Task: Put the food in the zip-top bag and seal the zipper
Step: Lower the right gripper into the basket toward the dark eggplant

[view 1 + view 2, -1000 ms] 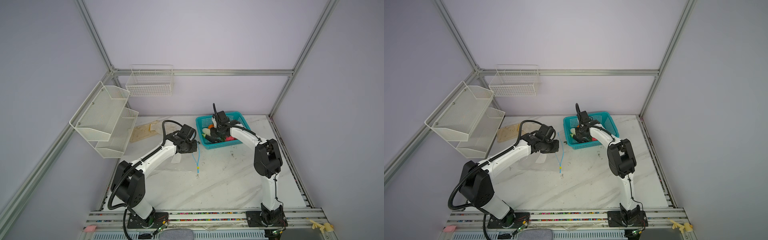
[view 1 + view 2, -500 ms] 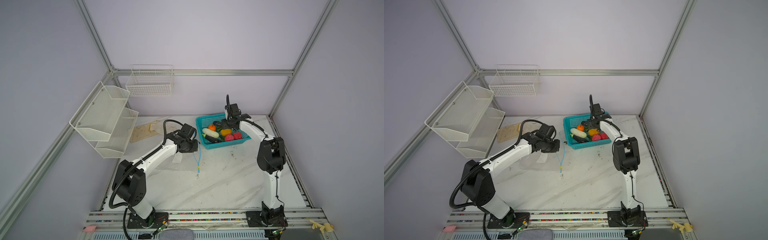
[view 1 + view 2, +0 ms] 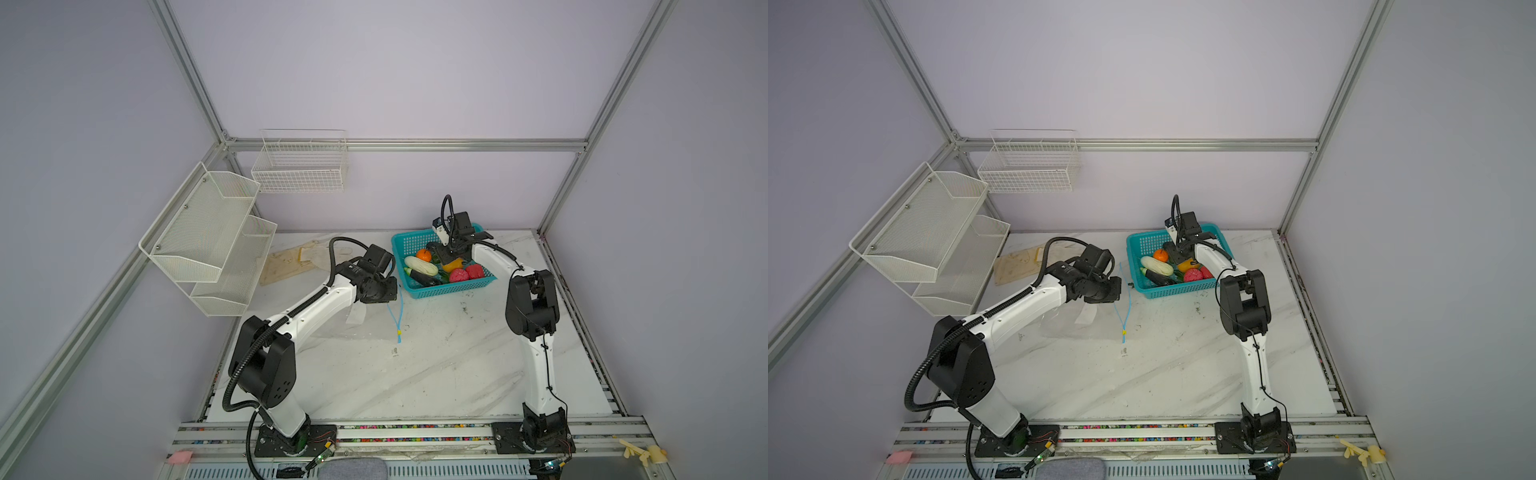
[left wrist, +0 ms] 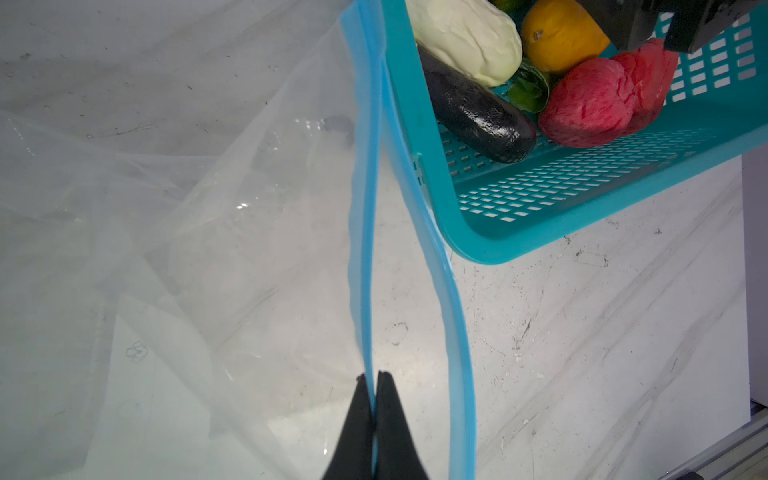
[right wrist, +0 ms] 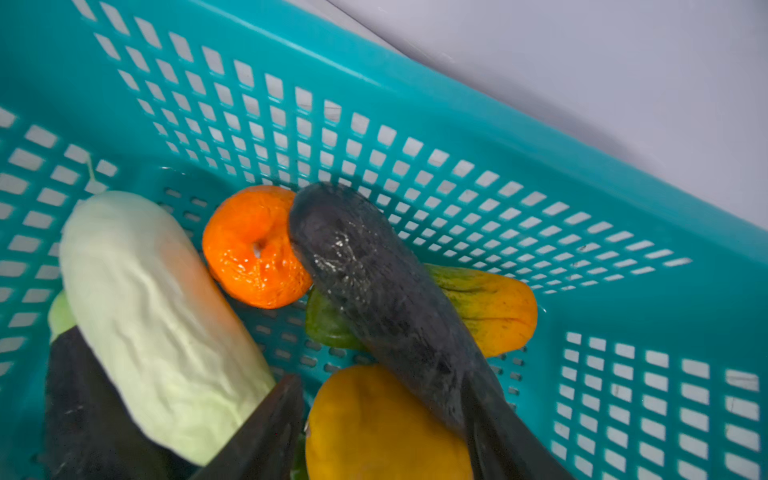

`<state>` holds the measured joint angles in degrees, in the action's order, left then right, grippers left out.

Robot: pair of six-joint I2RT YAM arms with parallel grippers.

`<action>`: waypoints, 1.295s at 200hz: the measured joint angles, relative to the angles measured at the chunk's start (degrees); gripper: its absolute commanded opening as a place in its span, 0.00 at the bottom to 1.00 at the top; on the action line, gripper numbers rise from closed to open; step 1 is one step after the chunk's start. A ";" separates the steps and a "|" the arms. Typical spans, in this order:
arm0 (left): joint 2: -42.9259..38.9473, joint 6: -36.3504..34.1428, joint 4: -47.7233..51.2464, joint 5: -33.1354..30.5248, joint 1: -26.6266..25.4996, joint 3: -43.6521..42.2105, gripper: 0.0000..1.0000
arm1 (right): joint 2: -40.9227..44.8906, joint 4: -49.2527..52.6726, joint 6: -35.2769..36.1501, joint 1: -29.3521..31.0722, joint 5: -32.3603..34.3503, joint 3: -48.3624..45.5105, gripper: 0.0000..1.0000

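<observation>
The food lies in a teal basket point(image 3: 453, 289): an orange piece point(image 3: 424, 254), a white one point(image 3: 420, 266), a dark eggplant point(image 3: 424, 279), pink point(image 3: 458, 275) and red point(image 3: 474, 271) pieces. My right gripper point(image 5: 382, 380) hangs open inside the basket point(image 5: 415, 104). Its fingers straddle a yellow piece point(image 5: 374, 428), and a second dark eggplant point(image 5: 365, 270) rests against one finger. The clear zip-top bag point(image 3: 353, 328) hangs from my left gripper, its mouth held above the table. My left gripper point(image 4: 372, 376) is shut on one lip of the light blue zipper point(image 4: 365, 208); the other lip point(image 4: 453, 311) bows away, so the mouth gapes. The yellow slider point(image 3: 399, 332) sits at the near end.
White wire shelves point(image 3: 208, 237) jut from the left wall and a wire basket point(image 3: 299, 162) hangs on the back wall. A flat tan board point(image 3: 286, 264) lies at the back left of the table. The basket's corner point(image 4: 478, 245) nearly touches the bag's mouth.
My right gripper has moved from the basket's left part toward its back right and its jaws have widened. The left arm and the bag have stayed put.
</observation>
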<state>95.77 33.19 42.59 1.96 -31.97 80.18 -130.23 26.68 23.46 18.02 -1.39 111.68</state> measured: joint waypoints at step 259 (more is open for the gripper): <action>0.33 -0.07 1.88 0.00 0.00 2.10 0.00 | -7.87 -0.28 6.80 -1.44 -1.29 7.93 0.63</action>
<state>96.09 33.12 44.47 1.96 -31.97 82.28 -138.10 26.39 30.26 16.58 -2.68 119.61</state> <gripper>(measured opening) 0.047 0.648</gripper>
